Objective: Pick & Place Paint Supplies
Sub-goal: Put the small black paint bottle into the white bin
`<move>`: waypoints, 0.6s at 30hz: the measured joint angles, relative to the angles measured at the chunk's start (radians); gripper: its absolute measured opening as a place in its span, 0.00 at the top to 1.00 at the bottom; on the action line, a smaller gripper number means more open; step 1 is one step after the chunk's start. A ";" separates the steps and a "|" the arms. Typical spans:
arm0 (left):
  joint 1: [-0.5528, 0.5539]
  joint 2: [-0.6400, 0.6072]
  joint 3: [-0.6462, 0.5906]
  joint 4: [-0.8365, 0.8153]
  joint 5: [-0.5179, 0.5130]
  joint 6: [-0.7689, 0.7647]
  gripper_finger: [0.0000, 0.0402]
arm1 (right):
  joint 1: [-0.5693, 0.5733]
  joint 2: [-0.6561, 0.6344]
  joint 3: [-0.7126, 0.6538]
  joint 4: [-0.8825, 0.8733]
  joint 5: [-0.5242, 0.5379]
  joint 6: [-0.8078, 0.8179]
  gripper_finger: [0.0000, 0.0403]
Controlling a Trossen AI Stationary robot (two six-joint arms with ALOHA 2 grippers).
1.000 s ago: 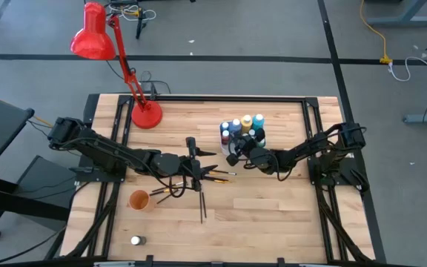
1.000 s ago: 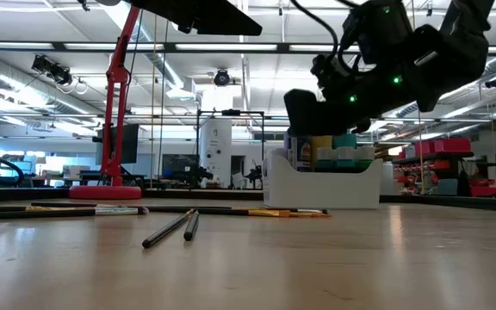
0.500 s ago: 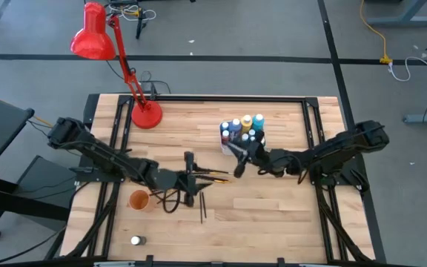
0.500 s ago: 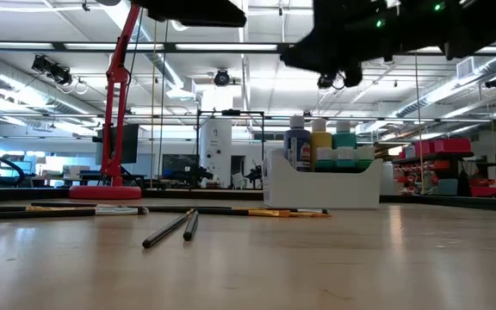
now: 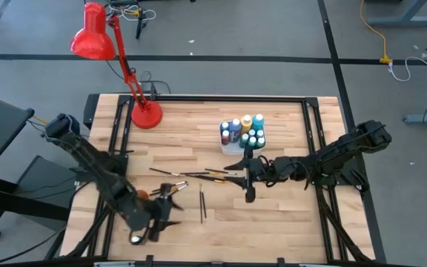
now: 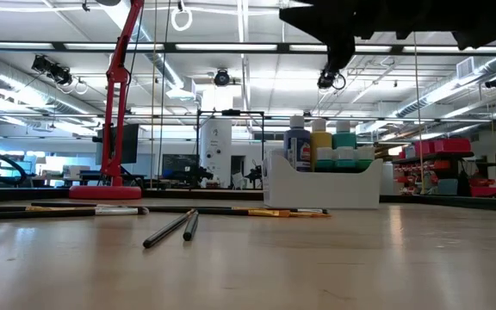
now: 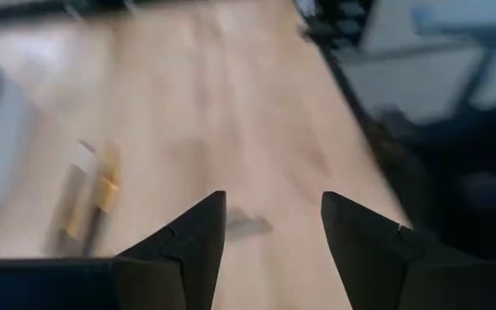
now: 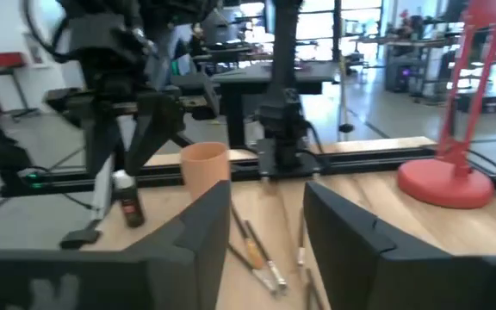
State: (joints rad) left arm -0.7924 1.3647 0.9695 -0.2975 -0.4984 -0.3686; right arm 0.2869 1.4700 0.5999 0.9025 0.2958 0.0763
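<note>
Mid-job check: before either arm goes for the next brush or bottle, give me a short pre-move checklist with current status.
1. Right gripper open and empty: ok.
2. Left gripper open and empty: ok.
3. Bottles upright in the white tray: ok.
4. Paintbrushes lying loose on the table, not in the orange cup: not ok.
5. Small bottle left near the front edge: not ok.
6. Arms apart from each other: ok.
</note>
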 joint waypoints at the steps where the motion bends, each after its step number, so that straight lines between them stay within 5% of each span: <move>1: -0.020 0.000 0.019 -0.045 0.044 -0.036 0.50 | 0.005 0.000 0.000 0.001 -0.001 0.007 0.59; 18: -0.157 0.058 0.063 -0.432 0.570 -1.035 0.50 | 0.022 0.000 0.000 -0.002 0.003 0.005 0.55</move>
State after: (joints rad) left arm -0.9493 1.4230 1.0321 -0.7295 0.0720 -1.4038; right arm 0.3084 1.4700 0.6003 0.9008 0.2992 0.0813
